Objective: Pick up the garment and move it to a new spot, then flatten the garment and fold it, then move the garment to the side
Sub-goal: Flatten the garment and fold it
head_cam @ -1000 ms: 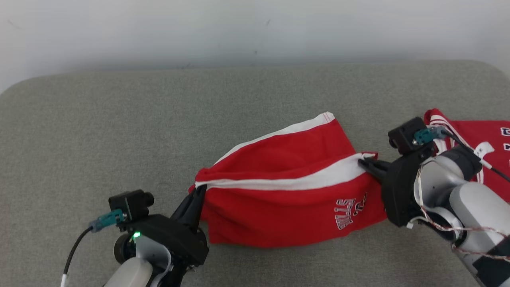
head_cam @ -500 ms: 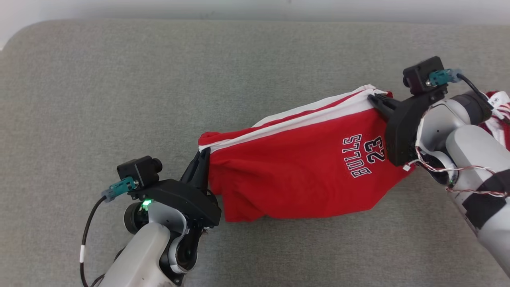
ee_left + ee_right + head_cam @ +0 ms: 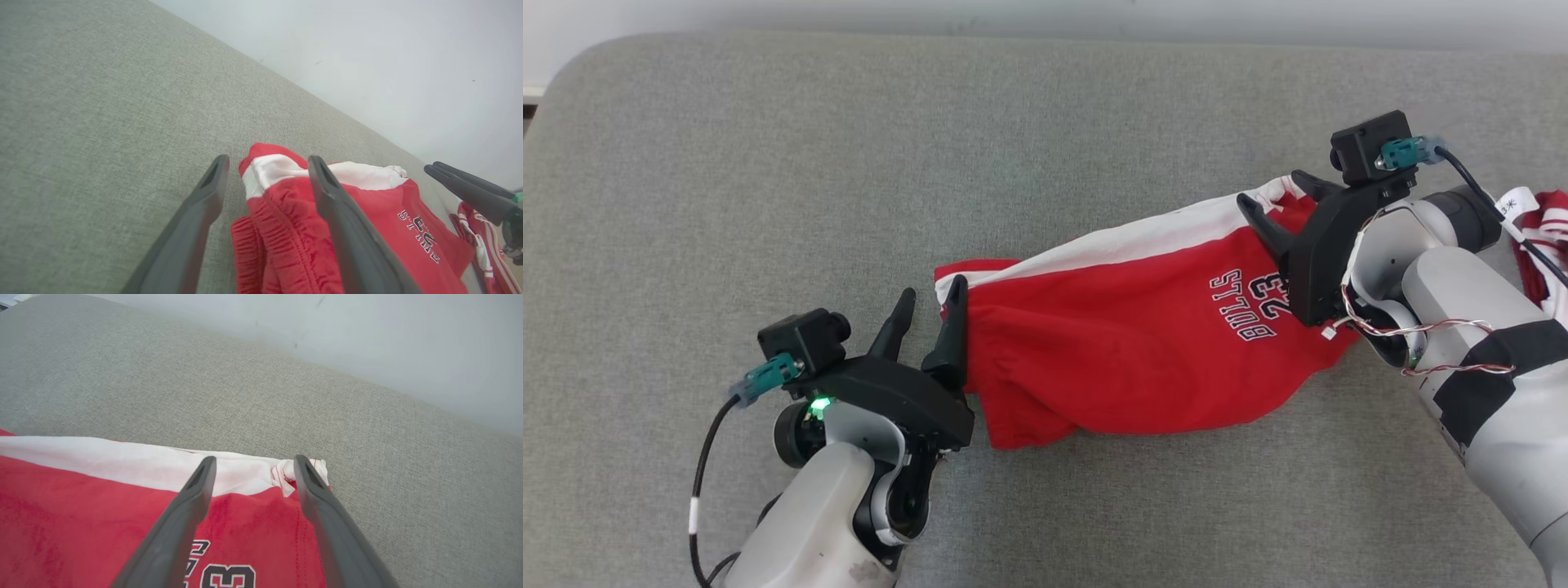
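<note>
**Item 1: garment**. One pair of red shorts. A broad white stripe runs along the far edge, and lettering reading "BULLS 23", dark with a white outline, sits near the right end.
- Location: on the grey upholstered surface, right of centre in the head view, stretched slantwise from lower left to upper right.
- Ends: the gathered elastic waist is at the left, and the hem with a bunched white corner is at the right.
- Condition: rumpled, not flat, with the near edge sagging in a curve.

**Item 2: left gripper**. It sits at the lower left of the head view.
- State: the two dark fingers are spread wide and clamp nothing.
- Contact: the inner finger lies against the waist end of the garment, and the outer finger stands over bare surface.
- Left wrist view: the waist corner sits loose between the two fingers.
- A green light is lit on the wrist.

**Item 3: right gripper**. It sits at the upper right of the head view.
- State: the fingers are spread wide and hold nothing.
- Position: over the hem corner.
- Right wrist view: the end of the white stripe shows between the fingers.
- Whether the fingertips touch the cloth cannot be told.

**Item 4: second red-and-white cloth**. It lies at the right edge of the head view, beyond the right forearm and partly hidden, apart from the garment.

**Item 5: pale wall**. It runs along the far edge of the surface.
</note>
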